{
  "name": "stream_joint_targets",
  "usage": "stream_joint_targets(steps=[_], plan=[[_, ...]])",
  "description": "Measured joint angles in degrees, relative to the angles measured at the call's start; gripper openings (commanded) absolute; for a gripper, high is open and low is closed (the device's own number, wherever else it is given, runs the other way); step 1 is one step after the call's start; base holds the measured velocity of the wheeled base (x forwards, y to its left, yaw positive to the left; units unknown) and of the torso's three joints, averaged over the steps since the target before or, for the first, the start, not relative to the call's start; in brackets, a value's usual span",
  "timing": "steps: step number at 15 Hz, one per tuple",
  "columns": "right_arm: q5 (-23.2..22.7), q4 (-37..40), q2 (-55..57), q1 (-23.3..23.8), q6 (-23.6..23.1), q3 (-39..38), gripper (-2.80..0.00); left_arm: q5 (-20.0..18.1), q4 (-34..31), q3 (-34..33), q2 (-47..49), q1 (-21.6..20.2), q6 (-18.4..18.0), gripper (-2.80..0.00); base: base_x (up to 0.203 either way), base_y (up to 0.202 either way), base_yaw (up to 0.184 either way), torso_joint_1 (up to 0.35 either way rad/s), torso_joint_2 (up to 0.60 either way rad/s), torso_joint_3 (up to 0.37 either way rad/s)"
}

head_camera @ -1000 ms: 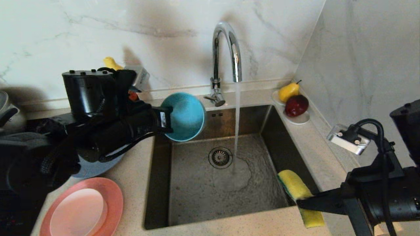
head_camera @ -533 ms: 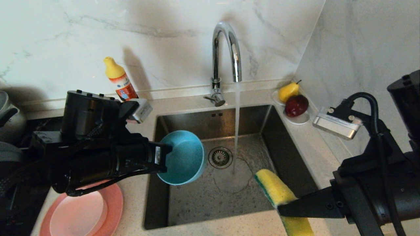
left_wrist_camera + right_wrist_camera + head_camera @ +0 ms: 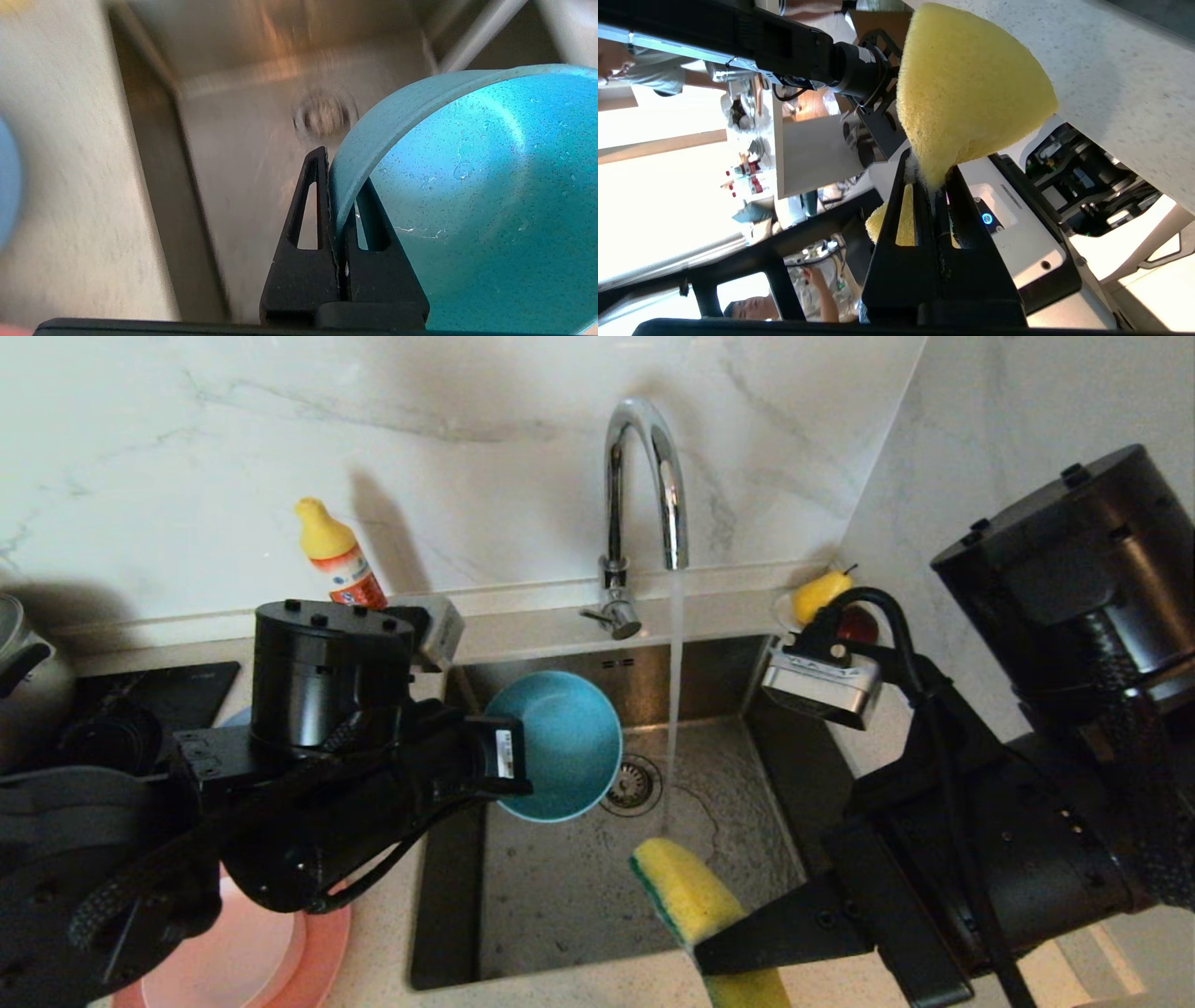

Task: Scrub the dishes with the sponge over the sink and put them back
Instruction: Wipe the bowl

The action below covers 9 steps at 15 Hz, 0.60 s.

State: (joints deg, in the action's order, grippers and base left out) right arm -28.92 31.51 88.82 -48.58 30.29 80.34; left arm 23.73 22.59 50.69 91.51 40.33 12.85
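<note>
Presently: left gripper (image 3: 337, 205) clamped on teal bowl (image 3: 565, 745) rim, held tilted above sink (image 3: 560, 896); right gripper (image 3: 931, 186) pinching yellow sponge (image 3: 691, 896) nearby, apart from bowl. Scrubbing apparently not begun; salmon-pink plate (image 3: 322, 947) waits on counter.

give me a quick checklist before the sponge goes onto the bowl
1. Left end effector shut on the teal bowl, its fingers pinching the rim: ok.
2. Right end effector shut on the sponge, squeezed at its waist: ok.
3. Bowl held over the sink, not the counter: ok.
4. Bowl's open side turned toward the sponge: ok.
5. Sponge touching the bowl: not ok, a gap shows between them in the head view.
6. Water running from the tap, its stream falling beside the bowl: ok.
</note>
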Motion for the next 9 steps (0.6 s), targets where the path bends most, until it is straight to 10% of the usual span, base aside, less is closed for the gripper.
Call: stream_joint_targets(steps=[9], plan=[[1.7,4.0,9.7,-0.1,6.1,10.6,-2.8,11.7,18.1,-6.2,5.3,7.3,-3.7,-2.8,0.0,0.0,0.0,0.0,0.0,0.0]])
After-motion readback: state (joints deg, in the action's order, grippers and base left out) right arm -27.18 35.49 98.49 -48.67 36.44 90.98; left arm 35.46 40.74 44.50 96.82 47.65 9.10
